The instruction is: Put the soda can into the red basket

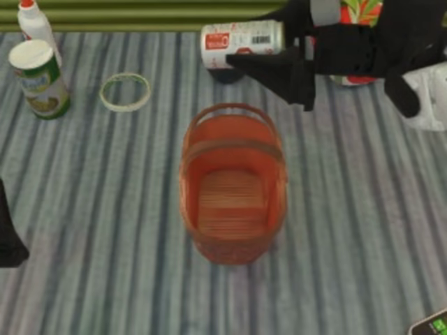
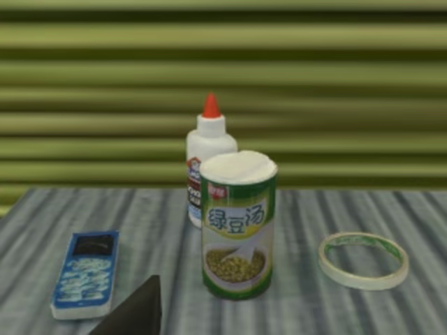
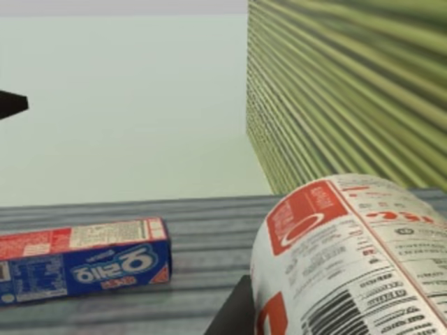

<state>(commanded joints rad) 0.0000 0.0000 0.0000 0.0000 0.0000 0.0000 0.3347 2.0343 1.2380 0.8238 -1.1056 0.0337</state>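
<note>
in the lower right of the right wrist view, the small red and white cylindrical soda can (image 3: 349, 258) lies on its side, pinched in my right gripper (image 1: 279, 59). it hangs beyond the far rim of the orange-red oval woven basket (image 1: 185, 183), a little toward the basket's right, not yet over the opening. to do this well, i judge i should carry the can over the slatted bottom on the near side of the arched handle, lower it, then let go. my left gripper (image 1: 8, 241) sits parked well to the basket's left; whether its fingers are spread i cannot tell.
</note>
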